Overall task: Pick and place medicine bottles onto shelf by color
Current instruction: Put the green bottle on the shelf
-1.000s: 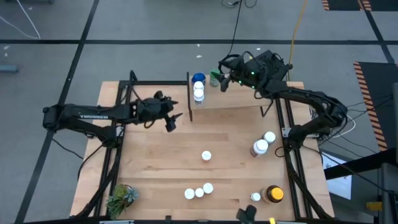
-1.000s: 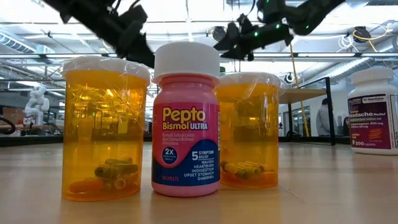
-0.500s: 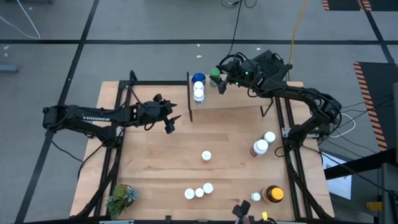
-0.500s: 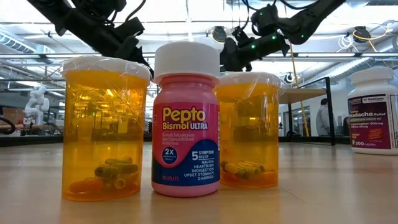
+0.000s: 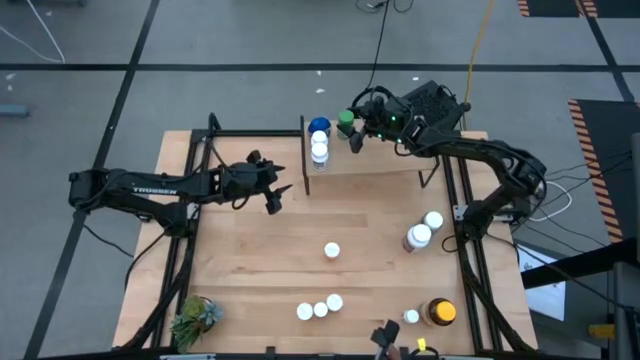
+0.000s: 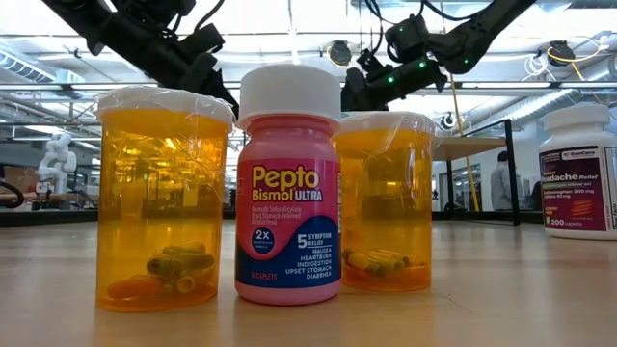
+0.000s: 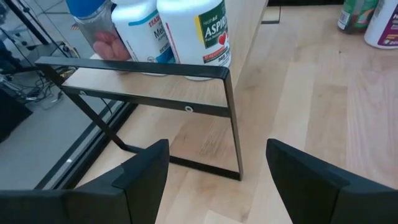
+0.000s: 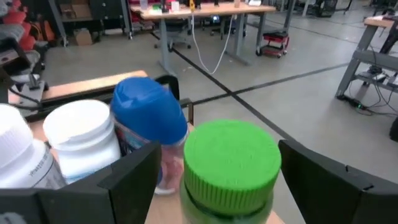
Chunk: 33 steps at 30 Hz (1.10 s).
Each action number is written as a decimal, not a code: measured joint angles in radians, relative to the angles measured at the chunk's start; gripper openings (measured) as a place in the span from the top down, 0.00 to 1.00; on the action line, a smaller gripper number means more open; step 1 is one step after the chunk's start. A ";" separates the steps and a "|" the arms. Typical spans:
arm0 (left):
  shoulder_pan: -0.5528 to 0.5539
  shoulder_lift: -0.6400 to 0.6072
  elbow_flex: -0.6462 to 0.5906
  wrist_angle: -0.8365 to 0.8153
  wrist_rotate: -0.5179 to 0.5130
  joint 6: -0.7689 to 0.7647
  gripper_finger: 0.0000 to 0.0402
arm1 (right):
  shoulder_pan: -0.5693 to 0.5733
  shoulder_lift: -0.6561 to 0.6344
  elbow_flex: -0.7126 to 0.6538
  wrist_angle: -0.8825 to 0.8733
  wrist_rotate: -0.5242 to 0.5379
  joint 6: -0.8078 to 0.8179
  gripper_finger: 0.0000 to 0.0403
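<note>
The shelf [image 5: 380, 160] stands at the table's far middle. On its left end are a blue-capped bottle [image 5: 319, 126] and two white-capped bottles [image 5: 319, 151]. A green-capped bottle [image 8: 231, 158] stands upright next to the blue-capped one [image 8: 148, 112]. My right gripper [image 5: 355, 135] is open, one finger on either side of the green cap; I see a gap on one side and cannot tell contact on the other. My left gripper [image 7: 217, 186] hovers open with nothing in it, just left of the shelf's left end [image 7: 149, 93], level with its black leg frame.
More bottles stand on the table: one white-capped at mid-table [image 5: 332, 251], three near the front [image 5: 320, 308], two at the right [image 5: 425, 228], and an amber jar [image 5: 440, 312] at the near right. A small plant [image 5: 195, 318] sits at the near left corner.
My right gripper has come down a little toward the green-capped bottle, and the green cap now shows fully in the high view. The bottle stays where it stood on the shelf.
</note>
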 joint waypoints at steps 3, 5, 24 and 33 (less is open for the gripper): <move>0.000 0.000 0.000 0.001 -0.001 0.000 0.32 | 0.000 0.014 0.000 0.014 0.000 0.002 0.22; 0.002 0.000 0.000 0.001 -0.001 0.002 0.32 | 0.000 0.017 0.000 0.007 0.000 0.002 0.22; 0.005 0.000 0.000 0.000 -0.002 0.002 0.32 | -0.059 0.001 0.000 0.024 -0.174 -0.004 0.52; 0.005 0.000 0.000 0.020 -0.003 0.004 0.32 | -0.151 0.001 0.108 -0.089 -0.477 -0.093 0.50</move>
